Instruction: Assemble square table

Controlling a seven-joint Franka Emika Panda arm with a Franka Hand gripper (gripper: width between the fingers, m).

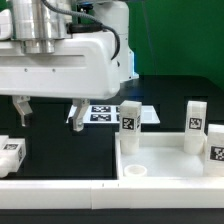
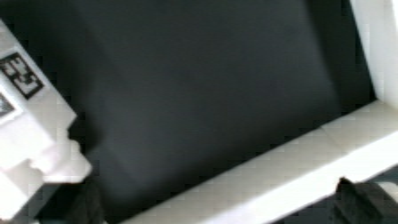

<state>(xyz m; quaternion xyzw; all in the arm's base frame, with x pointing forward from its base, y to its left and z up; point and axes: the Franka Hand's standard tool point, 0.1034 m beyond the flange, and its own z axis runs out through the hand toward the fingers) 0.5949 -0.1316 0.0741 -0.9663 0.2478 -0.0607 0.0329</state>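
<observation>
The square table's white tray-like top [image 1: 165,160] lies at the exterior view's lower right, with a round socket [image 1: 135,172] at its near corner. Tagged white legs stand upright by it: one [image 1: 130,118] at its far left corner and two [image 1: 195,118] [image 1: 216,150] on the right. Another tagged leg [image 1: 10,155] lies at the far left and also shows in the wrist view [image 2: 22,85]. My gripper [image 1: 50,112] hangs open and empty above bare black table, left of the top. In the wrist view the gripper [image 2: 217,205] shows only two dark fingertips [image 2: 365,200], far apart.
The marker board [image 1: 105,113] lies flat behind the gripper. A long white bar [image 1: 70,188] runs along the table's front edge; a white strip [image 2: 267,165] crosses the wrist view under the fingers, probably that bar. Green backdrop behind.
</observation>
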